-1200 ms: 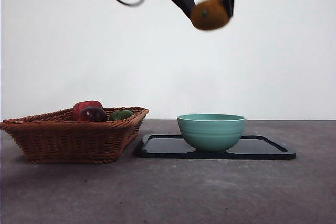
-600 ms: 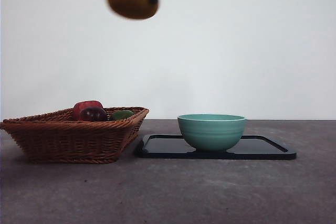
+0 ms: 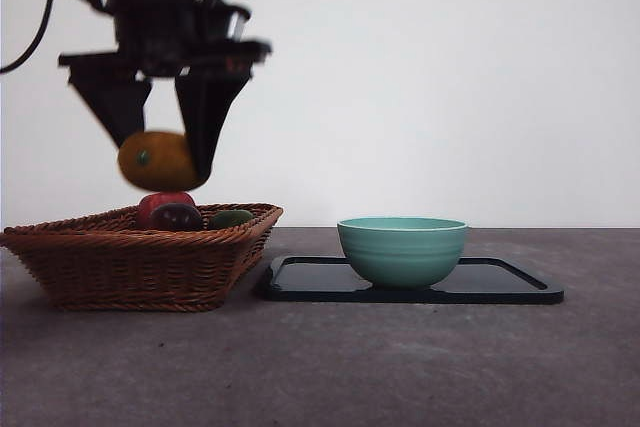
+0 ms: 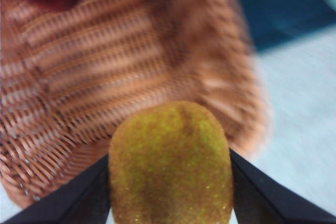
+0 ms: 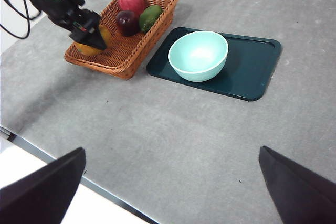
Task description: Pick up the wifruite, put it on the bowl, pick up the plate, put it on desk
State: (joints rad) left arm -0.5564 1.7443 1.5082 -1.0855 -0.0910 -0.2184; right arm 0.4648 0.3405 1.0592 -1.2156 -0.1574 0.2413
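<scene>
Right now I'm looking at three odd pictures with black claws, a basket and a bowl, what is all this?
It is a two-armed table robot. One camera looks level across the desk; two sit on the wrists. The left gripper holds an orange fruit just above a wicker basket that holds a red, a dark purple and a green fruit. Its wrist camera shows that fruit up close between black jaws. The right gripper hangs open, high above the desk, looking down. A teal bowl stands on a dark tray.

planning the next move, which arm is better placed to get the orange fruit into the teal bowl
Left. Its hand is already shut on the orange fruit, above the wicker basket. The right hand is empty, open and far back from the bowl on its dark tray.
</scene>
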